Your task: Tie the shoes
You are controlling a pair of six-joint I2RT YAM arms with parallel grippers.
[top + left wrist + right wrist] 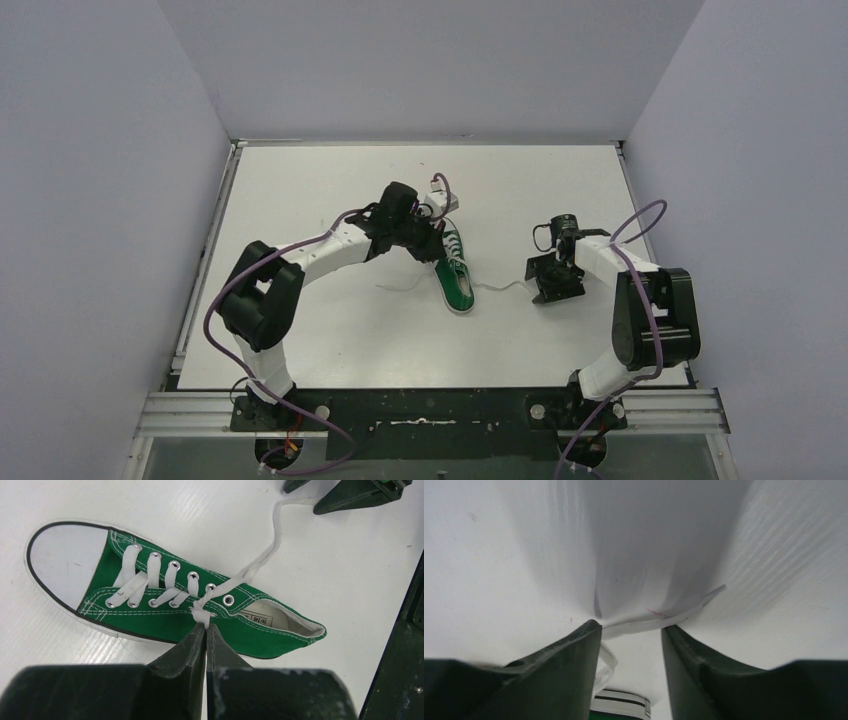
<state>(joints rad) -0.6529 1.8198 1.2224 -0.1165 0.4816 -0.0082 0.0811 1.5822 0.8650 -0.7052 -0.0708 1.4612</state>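
Observation:
The green sneaker (457, 280) lies on the white table, toe away from the arms' bases; in the left wrist view (150, 622) its white toe cap points left. My left gripper (440, 250) is over the shoe's ankle end, and its jaws (206, 626) are shut on a bit of white lace (200, 614) by the top eyelets. The other lace end (274, 535) runs over the table to my right gripper (555, 285). That gripper (631, 627) is open, tips low at the table, straddling the lace (659, 622). The shoe's heel (621, 705) shows below.
A loose lace end (398, 287) lies on the table left of the shoe. White walls enclose the table on three sides, with a metal rail (205, 260) along its left edge.

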